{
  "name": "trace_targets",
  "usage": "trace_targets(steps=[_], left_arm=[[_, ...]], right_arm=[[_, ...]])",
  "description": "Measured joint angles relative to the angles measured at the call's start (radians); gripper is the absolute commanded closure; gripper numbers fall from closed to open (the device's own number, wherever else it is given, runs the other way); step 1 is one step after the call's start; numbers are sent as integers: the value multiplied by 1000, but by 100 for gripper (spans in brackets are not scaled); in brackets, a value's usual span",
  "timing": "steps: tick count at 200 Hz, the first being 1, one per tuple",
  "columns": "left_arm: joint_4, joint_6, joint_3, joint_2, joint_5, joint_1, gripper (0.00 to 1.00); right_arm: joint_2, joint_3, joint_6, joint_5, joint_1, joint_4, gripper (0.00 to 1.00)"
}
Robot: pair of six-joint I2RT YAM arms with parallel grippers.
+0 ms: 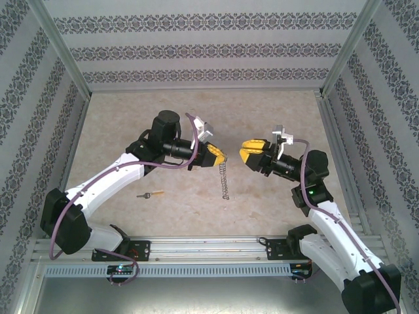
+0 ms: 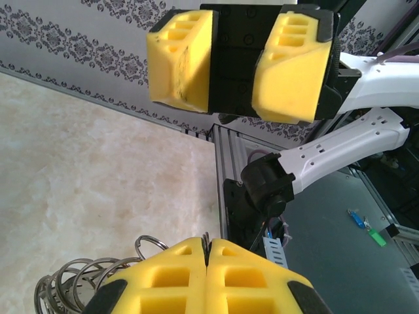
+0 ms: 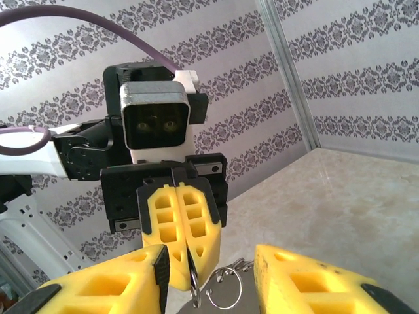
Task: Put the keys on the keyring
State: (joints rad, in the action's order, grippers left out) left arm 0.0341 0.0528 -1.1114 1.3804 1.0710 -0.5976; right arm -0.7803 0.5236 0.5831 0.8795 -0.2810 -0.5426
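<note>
The left gripper (image 1: 220, 156) is closed tight, its two yellow fingers (image 2: 177, 275) pressed flat against each other with only a thin seam between them. It pinches the top of the keyring (image 1: 225, 178), a thin grey coiled metal loop that hangs straight down from the fingertips toward the table (image 1: 131, 124). Whether its bottom end touches the surface cannot be told. From the left wrist, the grey coils bunch just beside and below the closed fingers. From the right wrist, small round rings (image 3: 226, 296) of the loop dangle under the closed tips. The right gripper (image 1: 243, 152) faces the left one, close but apart from it. Its jaws stand partly open with a clear gap between the yellow fingers (image 2: 294, 62), and they hold and touch nothing. The key (image 1: 152, 194), brass-coloured with a dark head, lies flat on the table beside the left arm, well apart from both grippers and from the keyring.
</note>
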Motion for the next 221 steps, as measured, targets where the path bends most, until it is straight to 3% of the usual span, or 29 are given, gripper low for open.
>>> trace_targets(steps=[46,123,167,221], left_arm=[[-223,104,115,-32,-47,-1,100],[-848,385,309,-40,-206,-3,100],[-1210,528,332,46,-223,-3,100],[-1334,614,331,99,-208,-4,100]], right_arm=[[-8,-22,21,-9,-2,-16,65],[-17,-42,24,-78,-54,-36,71],[-31,-42,23,-126,-112,-44,71],[-92,-41,19,-171,-183,-80,72]])
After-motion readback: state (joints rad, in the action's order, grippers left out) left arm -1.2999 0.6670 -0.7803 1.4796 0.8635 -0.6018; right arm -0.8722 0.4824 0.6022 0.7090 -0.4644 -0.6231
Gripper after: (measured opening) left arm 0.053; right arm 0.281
